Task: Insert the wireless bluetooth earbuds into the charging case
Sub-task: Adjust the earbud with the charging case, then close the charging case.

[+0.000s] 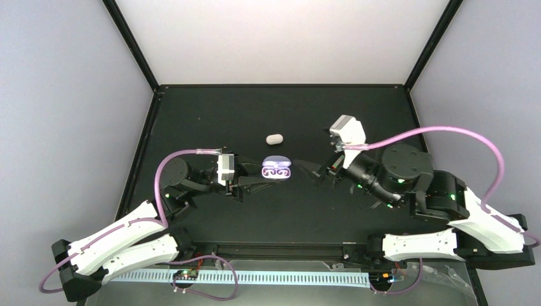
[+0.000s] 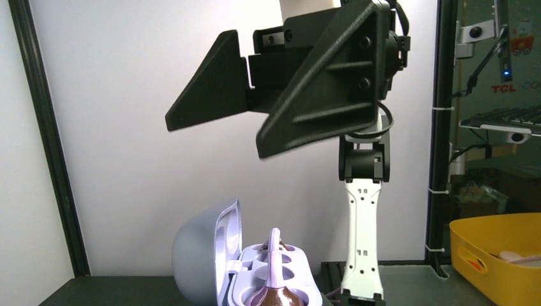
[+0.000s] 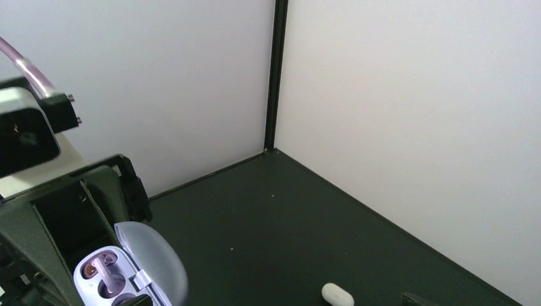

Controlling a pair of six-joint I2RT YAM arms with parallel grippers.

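Observation:
A pale purple charging case [image 1: 277, 170] is held open above the table in my left gripper, lid up, with two purple earbuds [image 1: 277, 171] seated in its wells. In the left wrist view the case [image 2: 255, 268] fills the bottom centre and one earbud [image 2: 275, 255] has its stem standing up. My left gripper [image 1: 260, 182] is parted around the case, gripping it, and its own fingers are hidden in its wrist view. My right gripper [image 1: 317, 173] hangs open just right of the case with nothing in it, and it also shows wide open above the case as the right gripper [image 2: 217, 137].
A small white oval case [image 1: 274, 138], closed, lies behind the purple one, and it appears as the white case [image 3: 337, 295] in the right wrist view. White walls with black frame posts [image 3: 275, 76] bound the dark table. A yellow bin [image 2: 497, 248] stands beyond the right side.

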